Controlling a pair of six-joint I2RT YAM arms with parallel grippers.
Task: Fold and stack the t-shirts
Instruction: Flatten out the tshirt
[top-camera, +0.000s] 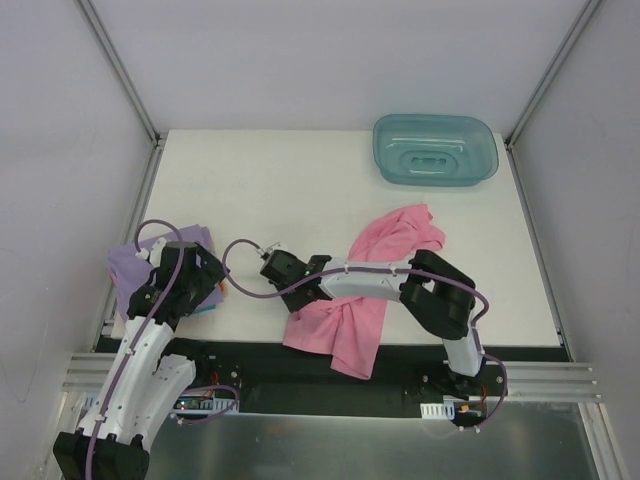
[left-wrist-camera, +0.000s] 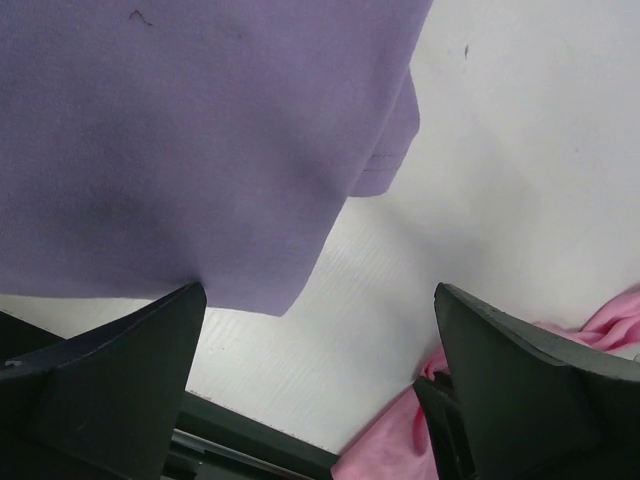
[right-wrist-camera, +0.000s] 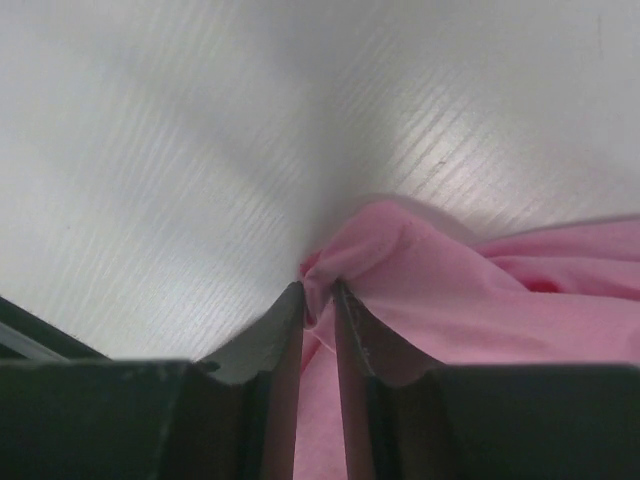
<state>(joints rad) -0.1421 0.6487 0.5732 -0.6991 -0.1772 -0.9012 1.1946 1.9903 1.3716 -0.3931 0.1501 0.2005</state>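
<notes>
Presently, I am pinching a raised fold of the pink t-shirt between the narrowed jaws of my right gripper; the cloth is bunching up into a small peak between the fingertips, which suggests the grip is taking an edge so the shirt can be dragged open and flattened. In the overhead view this crumpled pink t-shirt is lying from the table's centre toward five o'clock, one end hanging over the near edge, with my right arm stretching across it toward nine o'clock. My left gripper is hovering with its jaws spread wide and gripping nothing, just above a corner of the lavender t-shirt. That lavender t-shirt is resting at about eight o'clock, apparently already folded small and lying on top of the stack. A teal tub is sitting at one o'clock, close to the far end of the pink shirt. Folding of the pink shirt is, in my judgement, only beginning.
</notes>
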